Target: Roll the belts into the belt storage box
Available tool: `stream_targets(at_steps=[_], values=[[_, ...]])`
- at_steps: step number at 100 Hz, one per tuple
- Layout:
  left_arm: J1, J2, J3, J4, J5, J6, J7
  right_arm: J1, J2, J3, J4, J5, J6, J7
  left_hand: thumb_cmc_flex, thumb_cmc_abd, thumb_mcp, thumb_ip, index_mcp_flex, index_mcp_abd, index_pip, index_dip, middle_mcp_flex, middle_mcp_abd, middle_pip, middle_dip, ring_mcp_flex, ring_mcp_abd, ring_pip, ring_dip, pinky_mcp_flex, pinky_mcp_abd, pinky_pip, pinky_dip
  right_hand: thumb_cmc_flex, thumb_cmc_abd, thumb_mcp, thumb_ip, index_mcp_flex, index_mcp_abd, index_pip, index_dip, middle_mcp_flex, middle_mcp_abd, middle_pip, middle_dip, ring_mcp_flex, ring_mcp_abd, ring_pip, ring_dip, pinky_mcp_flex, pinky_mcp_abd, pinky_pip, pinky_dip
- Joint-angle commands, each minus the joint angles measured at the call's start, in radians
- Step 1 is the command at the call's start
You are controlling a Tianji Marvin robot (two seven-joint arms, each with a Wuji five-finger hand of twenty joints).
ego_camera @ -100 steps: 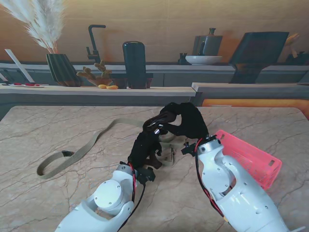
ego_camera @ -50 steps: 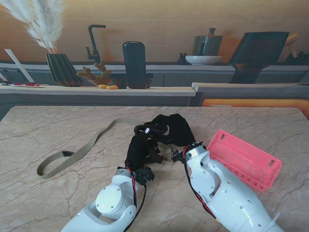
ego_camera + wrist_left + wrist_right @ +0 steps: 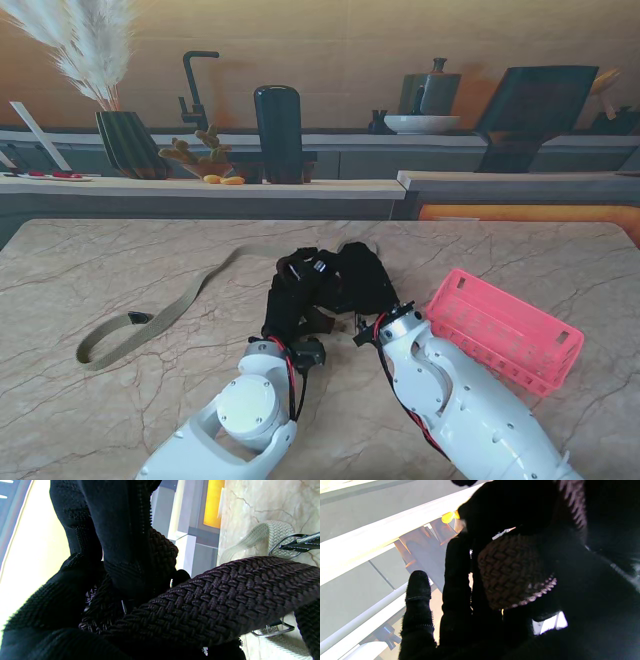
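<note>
While both gloved hands work at mid-table, the dark braided belt (image 3: 322,322) sits between them, and that is the relation the coming move turns on. From the stand's view the left hand (image 3: 288,300) and the right hand (image 3: 362,277) are pressed close together, with the pink storage box (image 3: 503,327) lying just to the right of the right forearm, so the right hand is plainly the nearer one for any transfer. In the left wrist view a broad run of the dark belt (image 3: 225,597) crosses in front of the palm, and the left fingers (image 3: 125,537) curl around a further fold of it; I judge this hand closed on the belt. In the right wrist view a rounded coil of the same braid (image 3: 512,572) is cupped among the right fingers (image 3: 456,585), one finger standing apart and straight; this hand also appears closed on the belt. The coil's axis cannot be told with certainty. A second, beige belt (image 3: 165,312) lies flat on the marble table (image 3: 90,270), its long axis running from near left to far centre, well apart from the box and nearer the left hand. The roll appears part-formed and not yet boxed.
</note>
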Motion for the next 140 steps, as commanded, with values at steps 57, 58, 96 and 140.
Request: stream_targets(at_steps=[57,58,96,140], values=[[0.018,-0.004,-0.013,-0.046,-0.055,-0.031,-0.013,-0.055,0.047,0.013,-0.104,-0.007,0.045,0.234,0.661,0.319,-0.399,0.032,0.169,-0.14,0.287,0.039,0.292,-0.049,-0.09,-0.084,0.046,0.009,-0.411,-0.511,-0.01,-0.014,-0.187,-0.139,-0.078,0.056,0.025,0.051,0.008,-0.044,-0.157,0.112,-0.431,0.129,-0.161,0.005,-0.316,0.039,-0.157,-0.1,-0.136,0.015,-0.053,-0.01],[0.018,-0.004,-0.014,-0.047,-0.057,-0.032,-0.013,-0.058,0.049,0.016,-0.108,-0.009,0.046,0.243,0.661,0.317,-0.393,0.03,0.169,-0.137,0.293,0.038,0.309,-0.049,-0.085,-0.073,0.059,0.013,-0.401,-0.508,-0.001,-0.014,-0.177,-0.135,-0.087,0.06,0.028,0.058,0.008,-0.034,-0.185,0.123,-0.439,0.132,-0.166,0.005,-0.321,0.041,-0.162,-0.101,-0.138,0.015,-0.058,-0.008],[0.029,0.017,-0.039,-0.064,-0.152,0.024,-0.098,-0.196,0.084,0.194,-0.241,-0.086,0.1,0.316,0.458,0.18,-0.268,0.06,0.186,-0.086,0.312,0.04,0.458,-0.059,0.378,0.288,0.399,0.118,-0.038,-0.315,0.308,0.058,0.079,-0.106,-0.193,0.147,-0.076,0.146,-0.298,0.073,-0.52,0.262,-0.62,0.169,-0.256,-0.011,-0.345,0.067,-0.271,-0.132,-0.144,0.016,-0.123,0.029],[0.0,0.058,-0.043,-0.028,-0.136,0.11,-0.287,-0.284,0.091,0.378,-0.299,-0.226,-0.024,0.172,0.143,-0.105,0.153,0.003,0.213,-0.043,0.253,0.09,0.489,-0.081,0.513,0.456,0.752,-0.103,0.552,-0.107,0.725,0.002,0.644,-0.145,-0.127,0.171,-0.069,0.154,-0.346,-0.112,-0.455,0.306,-0.557,0.121,-0.239,-0.016,-0.278,0.025,-0.262,-0.112,-0.065,-0.035,-0.103,0.055]])
